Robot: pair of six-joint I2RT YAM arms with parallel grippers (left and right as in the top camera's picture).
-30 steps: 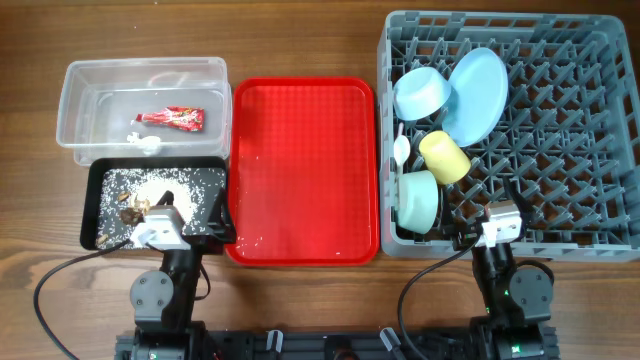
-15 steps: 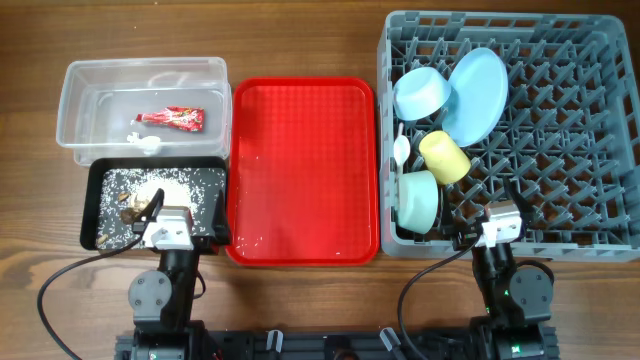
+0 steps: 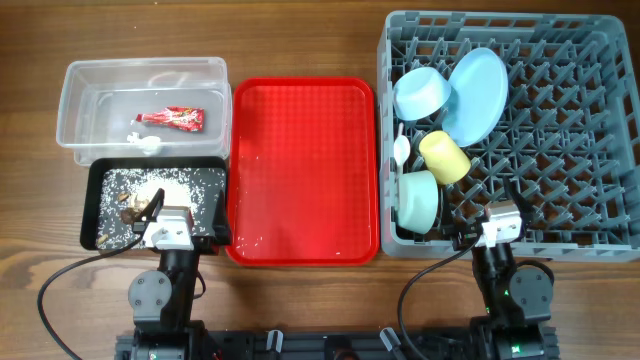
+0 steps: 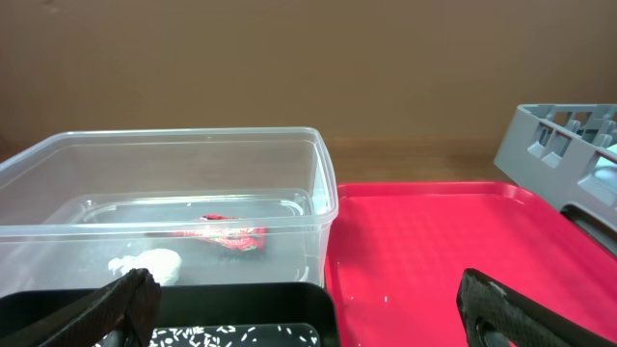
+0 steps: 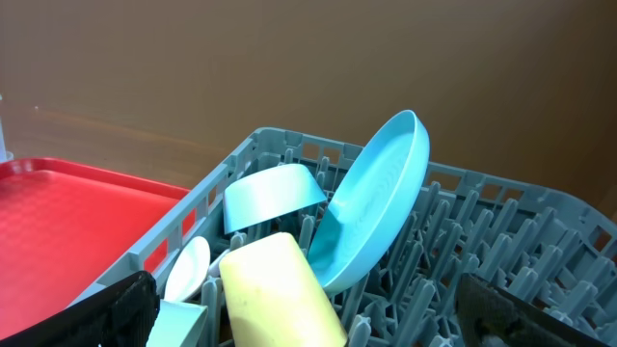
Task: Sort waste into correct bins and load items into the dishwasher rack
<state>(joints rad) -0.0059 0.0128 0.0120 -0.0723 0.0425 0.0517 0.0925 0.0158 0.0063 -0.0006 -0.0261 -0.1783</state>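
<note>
The red snack wrapper (image 3: 172, 118) and the white crumpled scrap (image 3: 147, 143) lie in the clear tub (image 3: 75, 78); both show in the left wrist view, wrapper (image 4: 224, 236) and scrap (image 4: 147, 262). Rice with brown bits (image 3: 150, 195) lies in the black tray (image 3: 92, 178). The grey rack (image 3: 560, 140) holds the light-blue plate (image 3: 477, 95), light-blue bowl (image 3: 420, 92), yellow cup (image 3: 444, 157), mint-green bowl (image 3: 418, 200) and white spoon (image 3: 401, 150). The fork is hidden. My left gripper (image 4: 308, 308) is open over the black tray's near edge. My right gripper (image 5: 318, 308) is open at the rack's near edge.
A flat red tray (image 3: 303, 170) lies between the bins and the rack, with a few rice grains near its front left. The wooden table (image 3: 300, 40) shows round everything.
The left gripper has turned a little in place over the black tray. The right arm has not moved.
</note>
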